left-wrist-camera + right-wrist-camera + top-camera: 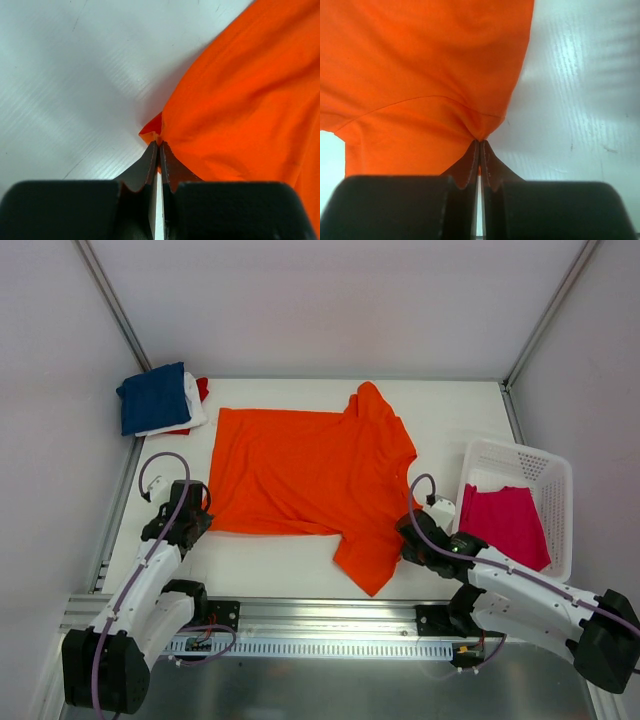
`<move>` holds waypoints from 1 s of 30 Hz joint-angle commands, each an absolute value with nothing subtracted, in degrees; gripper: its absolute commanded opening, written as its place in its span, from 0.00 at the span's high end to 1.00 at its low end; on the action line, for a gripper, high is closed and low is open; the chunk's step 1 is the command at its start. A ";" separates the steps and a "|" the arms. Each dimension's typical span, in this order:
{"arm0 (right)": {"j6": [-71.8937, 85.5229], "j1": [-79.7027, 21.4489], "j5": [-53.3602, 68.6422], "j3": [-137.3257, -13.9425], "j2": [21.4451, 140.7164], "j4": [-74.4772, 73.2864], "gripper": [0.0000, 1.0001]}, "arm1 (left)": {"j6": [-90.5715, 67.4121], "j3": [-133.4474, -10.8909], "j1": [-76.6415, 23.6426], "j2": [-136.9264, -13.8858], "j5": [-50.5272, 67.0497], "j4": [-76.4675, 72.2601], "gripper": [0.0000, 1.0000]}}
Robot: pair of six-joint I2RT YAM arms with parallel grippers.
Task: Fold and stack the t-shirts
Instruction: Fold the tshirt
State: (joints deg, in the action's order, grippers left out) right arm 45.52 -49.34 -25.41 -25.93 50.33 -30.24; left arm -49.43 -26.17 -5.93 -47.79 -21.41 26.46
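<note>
An orange t-shirt (pixel 300 475) lies spread across the middle of the table, one sleeve pointing to the back and the other to the front right. My left gripper (pixel 197 516) is shut on the shirt's near left hem corner; its wrist view shows the orange t-shirt (pixel 240 100) pinched at the left gripper (pixel 159 144). At the near right edge beside the front sleeve, my right gripper (pixel 408 532) is shut on the cloth, the orange t-shirt (pixel 420 75) puckering into the right gripper (pixel 480 141). A magenta t-shirt (pixel 505 523) lies in the basket. Folded navy, white and red t-shirts (pixel 155 398) are stacked at the back left.
A white lattice basket (pixel 545 468) stands at the right side of the table. The white table (pixel 450 420) has raised rails along its left and right edges and an aluminium rail along the front.
</note>
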 commanded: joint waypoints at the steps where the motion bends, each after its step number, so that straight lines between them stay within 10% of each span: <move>1: 46.93 -49.57 -28.30 -26.11 48.61 -35.33 0.99 | -47.99 -25.93 -5.89 -46.23 -20.66 26.80 1.00; 11: 49.04 -49.66 -31.11 -26.81 45.70 -42.71 1.00 | -47.64 -25.31 -5.89 -45.62 -19.95 27.07 1.00; 14: 49.66 -49.57 -31.29 -26.72 45.62 -43.77 0.93 | -47.11 -25.14 -5.89 -45.26 -19.43 27.07 0.53; 16: 49.75 -49.57 -31.29 -26.46 45.62 -44.21 0.61 | -46.67 -25.14 -5.89 -44.56 -18.64 27.07 0.12; 17: 50.09 -49.57 -31.29 -26.46 45.44 -44.47 0.21 | -46.50 -25.14 -5.89 -44.21 -18.37 27.07 0.04; 19: 50.10 -49.57 -31.38 -26.19 45.09 -44.74 0.00 | -46.15 -25.31 -5.89 -42.73 -17.84 27.07 0.01; 30: 50.97 -50.36 -31.47 -31.99 41.84 -50.89 0.00 | -43.33 -29.10 -6.06 -33.50 -10.82 28.12 0.01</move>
